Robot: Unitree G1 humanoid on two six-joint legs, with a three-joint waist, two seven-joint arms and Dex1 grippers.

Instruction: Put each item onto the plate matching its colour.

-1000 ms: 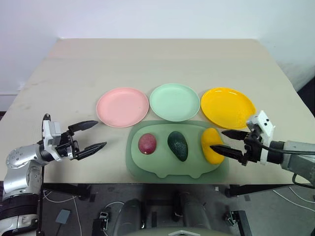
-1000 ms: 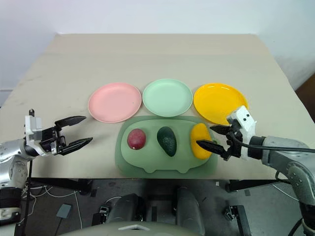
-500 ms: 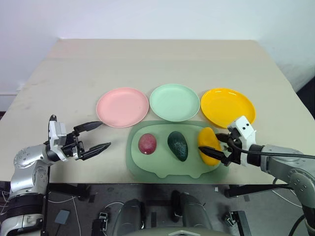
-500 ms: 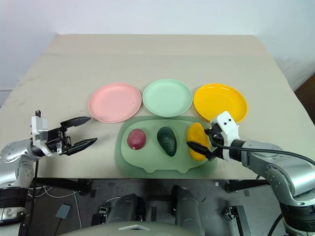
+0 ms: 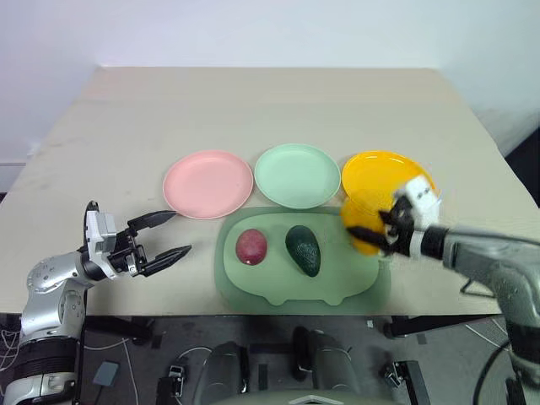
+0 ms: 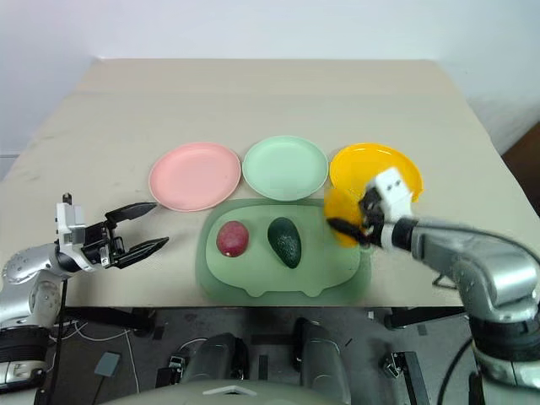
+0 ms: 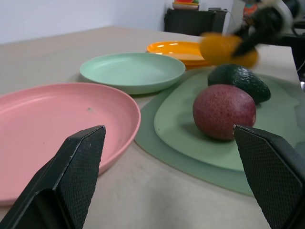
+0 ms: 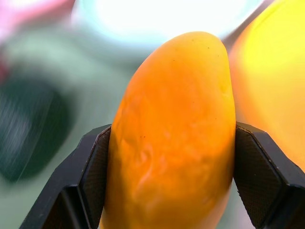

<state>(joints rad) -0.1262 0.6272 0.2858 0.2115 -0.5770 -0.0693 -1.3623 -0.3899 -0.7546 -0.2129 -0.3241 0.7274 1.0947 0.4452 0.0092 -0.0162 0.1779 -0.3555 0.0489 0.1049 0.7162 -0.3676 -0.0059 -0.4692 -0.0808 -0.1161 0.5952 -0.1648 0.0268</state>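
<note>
Left gripper [image 5: 162, 237]: hangs over the bare table [image 5: 278, 110] off the near left corner, well apart from the fruit, its two black fingers spread wide with nothing between them.
Pink plate [image 5: 207, 183]: leftmost of the three plates in the row, nothing on it (the left wrist view looks straight across its rim).
Green mat [image 5: 278, 283]: lies in front of the plates, its far edge touching or just tucked under the pink and mint rims; I cannot tell which.
Red-purple fruit [image 5: 251, 245]: sits on the left part of the mat, just in front of the pink plate.
Mint green plate [image 5: 297, 175]: middle of the row, bare.
Avocado [image 5: 303, 249]: lies on the middle of the mat, just beside the red-purple fruit but not touching it.
Yellow fruit [image 5: 364, 226]: off the mat, pinched between the right gripper's fingers, held over the near left edge of the yellow-orange plate (blurred in the head views, sharp in the right wrist view).
Right gripper [image 5: 378, 234]: fingers clamped on either side of the yellow fruit.
Yellow-orange plate [image 5: 390, 175]: rightmost in the row, partly hidden by the fruit and gripper.
</note>
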